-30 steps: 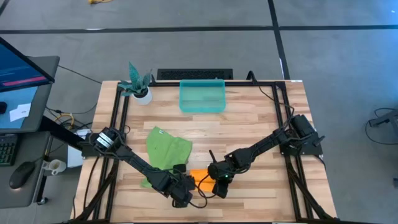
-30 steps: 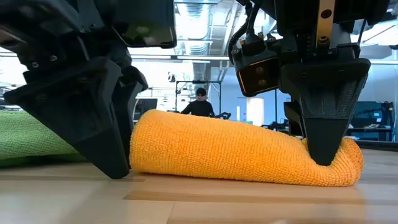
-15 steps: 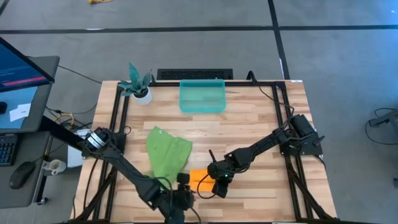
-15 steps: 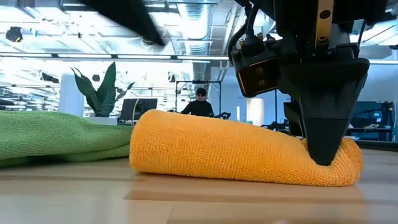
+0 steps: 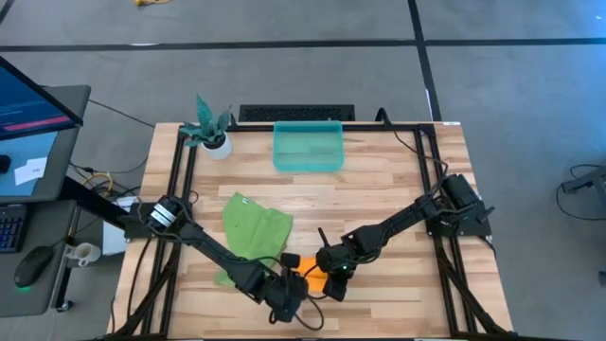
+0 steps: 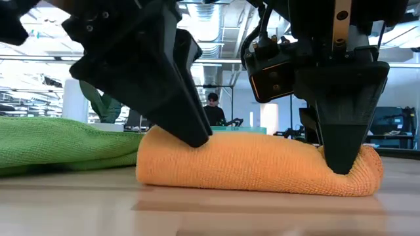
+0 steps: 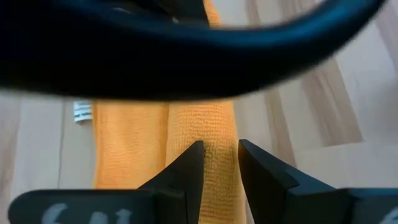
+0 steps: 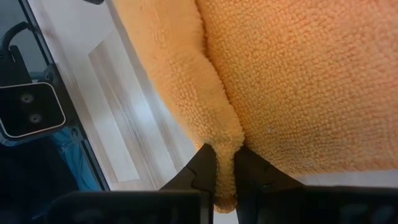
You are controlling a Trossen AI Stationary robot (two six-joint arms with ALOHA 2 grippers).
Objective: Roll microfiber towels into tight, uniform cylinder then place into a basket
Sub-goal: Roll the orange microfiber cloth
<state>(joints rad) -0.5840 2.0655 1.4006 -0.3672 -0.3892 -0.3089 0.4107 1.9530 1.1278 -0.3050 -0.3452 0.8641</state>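
White pot with teal plant point(image 5: 210, 131) sits at the far left corner of the wooden tabletop point(image 5: 388, 180), well away from both tools. Teal basket point(image 5: 308, 147) is at the far edge, middle, well apart from the tools, nothing visible in it. Green towel point(image 5: 254, 227) lies spread flat just beyond the left tool, partly under the left arm; in the low view it sits beside the orange roll, touching its end. A person point(image 6: 211, 109) shows in the room behind.

Left tool point(image 5: 287, 296) presses down onto the left end of the rolled orange towel point(image 6: 256, 162), its fingers point(image 7: 186, 171) part-open with a narrow gap, a ridge of orange cloth between them; cannot tell if they grip it.

Orange towel lies rolled on the tabletop at the near edge, between the two tools, touching both.

Right tool point(image 5: 333, 278) is nearly closed, pinching a fold of orange cloth at the roll's right end, fingertips point(image 8: 205, 171) tight on it.
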